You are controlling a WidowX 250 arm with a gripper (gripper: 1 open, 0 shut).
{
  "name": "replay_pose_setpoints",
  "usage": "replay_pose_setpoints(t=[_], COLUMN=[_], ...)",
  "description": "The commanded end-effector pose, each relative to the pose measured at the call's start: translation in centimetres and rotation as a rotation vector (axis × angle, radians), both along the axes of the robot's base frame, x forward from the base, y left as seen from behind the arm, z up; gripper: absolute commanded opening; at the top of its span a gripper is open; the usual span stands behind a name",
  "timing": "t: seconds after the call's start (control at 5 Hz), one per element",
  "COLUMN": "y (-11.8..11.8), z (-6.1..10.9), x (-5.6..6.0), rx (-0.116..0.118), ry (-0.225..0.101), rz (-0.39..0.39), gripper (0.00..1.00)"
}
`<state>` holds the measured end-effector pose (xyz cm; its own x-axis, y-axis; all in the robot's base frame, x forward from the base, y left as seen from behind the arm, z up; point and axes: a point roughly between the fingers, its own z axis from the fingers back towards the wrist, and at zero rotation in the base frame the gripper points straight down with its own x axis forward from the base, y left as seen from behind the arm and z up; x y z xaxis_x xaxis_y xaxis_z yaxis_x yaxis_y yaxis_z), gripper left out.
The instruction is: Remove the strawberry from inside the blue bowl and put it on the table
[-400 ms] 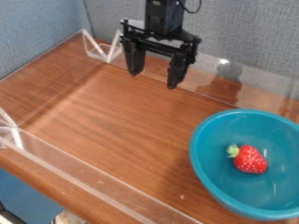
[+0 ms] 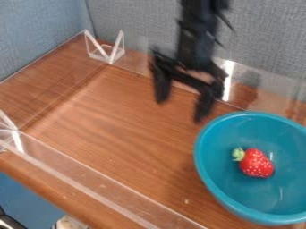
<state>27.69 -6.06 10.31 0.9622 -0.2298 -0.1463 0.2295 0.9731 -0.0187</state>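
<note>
One table [image 2: 84, 107] of reddish-brown wood stretched bare across the left. Right of centre, the gripper [image 2: 185, 97] hung over the wood with its fingers spread apart, holding nothing. Farthest right, the strawberry [image 2: 255, 163] lay inside the blue bowl [image 2: 216, 170].
</note>
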Motion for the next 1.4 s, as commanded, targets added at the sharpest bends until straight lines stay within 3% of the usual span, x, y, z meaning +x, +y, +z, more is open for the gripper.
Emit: replay_pose_setpoints(t=[0.0,0.2,0.4,0.6,0.8,1.0,1.2], y=[-4.8,-9.0,-10.4,-10.6,-10.8,-10.8,-10.0], z=[0.0,-0.6,-1.9,-3.9,-5.5,-6.6,-6.7], x=[-0.8,-2.1,-2.5,-2.0,-1.5,-1.0,-0.9], rx=[-0.013,-0.005,0.008,0.006,0.022,0.029,0.044], ry=[-0.059,-0.074,-0.059,-0.053,-0.06,-0.077,-0.087], rz=[-0.221,-0.304,-0.264,-0.213,-0.165,-0.118,-0.099], gripper=[1.0,1.0,1.0,1.0,1.0,1.0,1.0])
